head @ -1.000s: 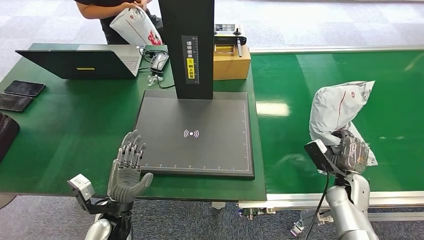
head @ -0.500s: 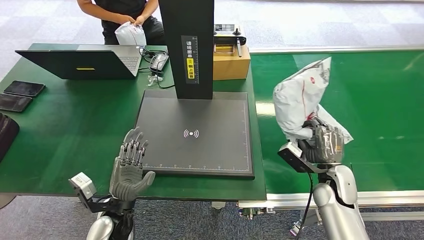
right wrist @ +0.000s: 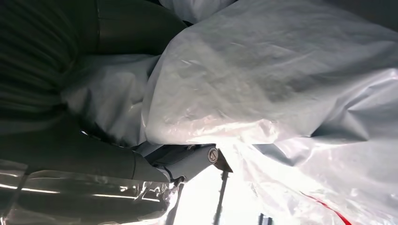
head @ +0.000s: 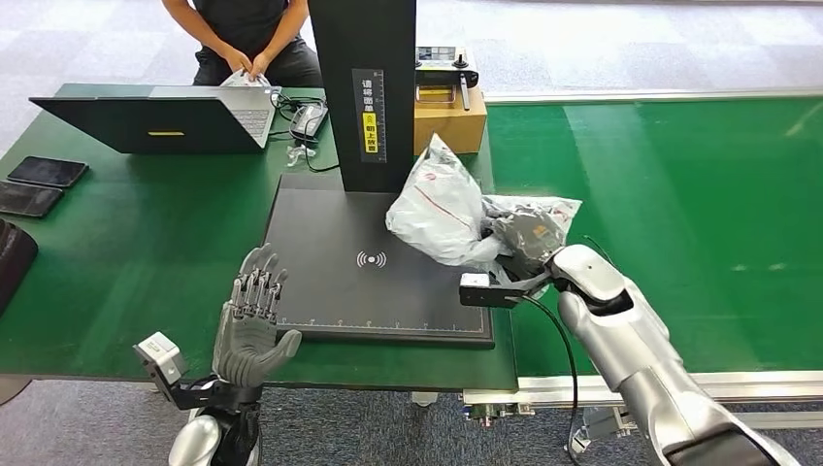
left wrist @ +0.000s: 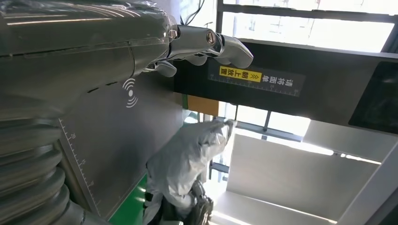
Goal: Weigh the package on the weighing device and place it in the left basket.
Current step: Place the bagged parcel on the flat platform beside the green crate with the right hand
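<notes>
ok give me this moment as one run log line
phase: carry to scale | right hand: holds package over scale right side | left hand: open, at scale front-left edge | weighed: not yet

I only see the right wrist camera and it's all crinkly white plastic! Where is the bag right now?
Observer: The package, held by the right hand, is over the right part of the black weighing plate.
Operator: What's the other hand doing?
Observer: The left hand is open at the plate's near left corner, holding nothing.
Operator: Is anybody else there?
Observer: Yes, a person behind the laptop is handling another white bag.
</notes>
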Robot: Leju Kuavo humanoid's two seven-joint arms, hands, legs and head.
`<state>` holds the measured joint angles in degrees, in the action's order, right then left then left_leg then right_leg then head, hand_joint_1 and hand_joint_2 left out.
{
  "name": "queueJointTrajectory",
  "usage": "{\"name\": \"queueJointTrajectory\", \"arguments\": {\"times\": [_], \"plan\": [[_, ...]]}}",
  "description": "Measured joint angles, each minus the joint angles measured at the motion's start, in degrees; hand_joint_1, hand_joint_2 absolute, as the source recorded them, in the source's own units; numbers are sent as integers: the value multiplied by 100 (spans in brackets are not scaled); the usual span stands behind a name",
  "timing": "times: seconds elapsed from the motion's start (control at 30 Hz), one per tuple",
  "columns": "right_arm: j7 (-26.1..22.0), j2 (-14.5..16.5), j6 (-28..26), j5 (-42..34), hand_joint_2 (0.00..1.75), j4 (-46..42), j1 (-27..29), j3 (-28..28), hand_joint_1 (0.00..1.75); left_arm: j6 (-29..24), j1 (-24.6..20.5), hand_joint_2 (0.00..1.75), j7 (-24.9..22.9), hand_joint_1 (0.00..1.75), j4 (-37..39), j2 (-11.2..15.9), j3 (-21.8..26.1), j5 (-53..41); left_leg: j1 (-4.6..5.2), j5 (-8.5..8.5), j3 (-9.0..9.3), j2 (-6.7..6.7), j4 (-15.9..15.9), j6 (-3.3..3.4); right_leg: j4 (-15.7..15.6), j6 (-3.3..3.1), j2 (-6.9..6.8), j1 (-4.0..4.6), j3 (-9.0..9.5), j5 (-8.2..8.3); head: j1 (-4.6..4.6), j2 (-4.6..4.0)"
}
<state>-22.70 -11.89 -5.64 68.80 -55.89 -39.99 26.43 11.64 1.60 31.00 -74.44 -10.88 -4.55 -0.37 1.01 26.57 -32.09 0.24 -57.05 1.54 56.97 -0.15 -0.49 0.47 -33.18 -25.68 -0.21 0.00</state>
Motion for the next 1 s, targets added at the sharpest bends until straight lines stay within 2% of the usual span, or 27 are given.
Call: {"name": "queueJointTrajectory", "arguments": {"times": [0.17,0.3,0.47,0.7,0.73,0.83,0.87,1.0], "plan": [[51,0,-20,188,175,387,-718,988,175,5,3,175,0,0,0,0,16,-10,0,-1,-1,-2,0,1,0,0,-3,1,-1,0,0,0],[-132,-4,-488,110,175,432,-1030,1579,175,43,-8,175,10,0,0,0,16,-13,0,-1,-1,-1,0,1,0,0,-2,0,-2,0,0,0],[-195,42,-700,-123,175,353,-1222,2129,175,72,-73,175,18,0,0,0,19,22,0,-1,-1,-2,0,1,0,0,-3,1,-1,0,-1,0],[-283,196,-838,-566,175,392,-1245,2601,171,128,-124,175,-7,0,0,0,42,42,0,-1,-1,-1,0,1,0,0,-2,1,-1,0,-1,0],[-302,221,-856,-634,175,415,-1240,2652,150,134,-129,175,-11,0,0,0,43,43,0,-1,-1,-1,0,1,0,0,-2,1,-1,0,-1,0],[-157,309,-779,-712,175,540,-1228,2756,23,139,-128,175,-18,0,-1,0,46,43,0,-1,-1,-2,0,1,0,0,-3,1,-1,0,-1,0],[-51,347,-732,-715,175,612,-1228,2779,1,139,-125,175,-18,0,-1,0,48,44,0,-1,-2,-2,0,1,0,0,-3,1,-1,0,-1,0],[252,466,-757,-772,175,965,-1228,2813,0,139,-100,175,-18,0,-2,0,56,38,0,-1,-1,-2,0,1,0,0,-3,0,-1,0,-1,0]]}}
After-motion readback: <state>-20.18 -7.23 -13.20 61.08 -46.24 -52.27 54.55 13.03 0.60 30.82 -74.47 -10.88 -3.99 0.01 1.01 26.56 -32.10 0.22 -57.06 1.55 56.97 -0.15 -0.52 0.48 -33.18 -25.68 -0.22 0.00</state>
